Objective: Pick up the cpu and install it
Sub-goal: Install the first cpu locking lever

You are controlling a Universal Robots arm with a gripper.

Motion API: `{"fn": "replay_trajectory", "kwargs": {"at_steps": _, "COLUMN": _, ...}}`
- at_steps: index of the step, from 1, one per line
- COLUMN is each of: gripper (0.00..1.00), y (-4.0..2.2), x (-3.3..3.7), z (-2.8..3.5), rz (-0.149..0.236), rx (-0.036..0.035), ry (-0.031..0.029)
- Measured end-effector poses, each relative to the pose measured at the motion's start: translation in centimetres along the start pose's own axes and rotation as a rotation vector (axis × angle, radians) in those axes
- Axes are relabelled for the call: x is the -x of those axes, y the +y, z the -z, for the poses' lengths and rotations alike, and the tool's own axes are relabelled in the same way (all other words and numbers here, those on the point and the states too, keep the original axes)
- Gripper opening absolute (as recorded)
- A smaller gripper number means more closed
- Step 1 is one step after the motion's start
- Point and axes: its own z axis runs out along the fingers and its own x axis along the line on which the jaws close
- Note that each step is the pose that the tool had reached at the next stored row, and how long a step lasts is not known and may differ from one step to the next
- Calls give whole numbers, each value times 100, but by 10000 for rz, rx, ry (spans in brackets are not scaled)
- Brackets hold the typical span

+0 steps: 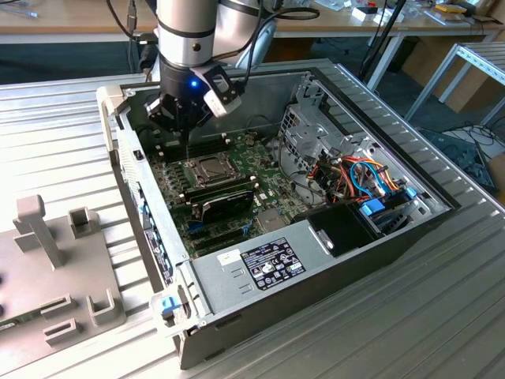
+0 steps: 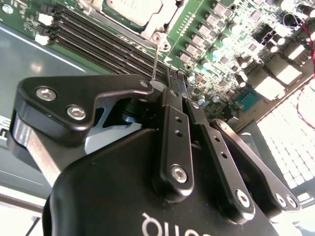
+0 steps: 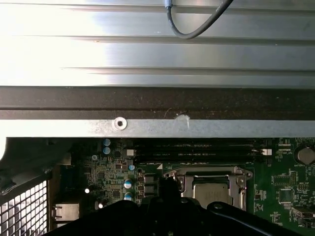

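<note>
- Grey fixture block [image 1: 47, 268]: stands on the ribbed metal desk [image 1: 71, 110] at the exterior view's left, well apart from the work.
- Computer case [image 1: 237, 316]: lies open on the desk, motherboard [image 1: 237, 213] exposed inside.
- Arm: reaches down into the case at the upper left of the exterior view. The pincer [image 2: 179, 93] hangs just above the memory slots [image 2: 108, 42], beside the socket; its fingers [image 2: 172, 105] are pressed together with nothing between them.
- Thin wire lever [image 2: 155, 61]: stands upright just in front of the fingertips in the second wrist view; contact cannot be told.
- The cpu [image 1: 211, 166]: lies flat inside the socket frame [image 3: 209, 173] on the motherboard, seen also in both wrist views [image 2: 130, 10] [image 3: 210, 189]. It appears already seated.
- Black expansion card [image 1: 225, 204]: sits just beside the socket.
- Handling, by judgement: the cpu is light, stiff, thin and smooth-topped, so likely slippery; underside contacts are fragile. Grip belongs on opposite edges, kept level.
- Drive cage and coloured cables [image 1: 363, 178]: at the exterior view's right, away from the pincer.
</note>
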Motion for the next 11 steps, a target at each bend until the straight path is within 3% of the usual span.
{"fn": "replay_trajectory", "kwargs": {"at_steps": 8, "gripper": 11, "y": 1, "x": 197, "z": -9, "rz": 1, "rx": 1, "ry": -1}}
{"fn": "replay_trajectory", "kwargs": {"at_steps": 11, "gripper": 11, "y": 1, "x": 214, "z": -9, "rz": 0, "rx": 0, "ry": 0}}
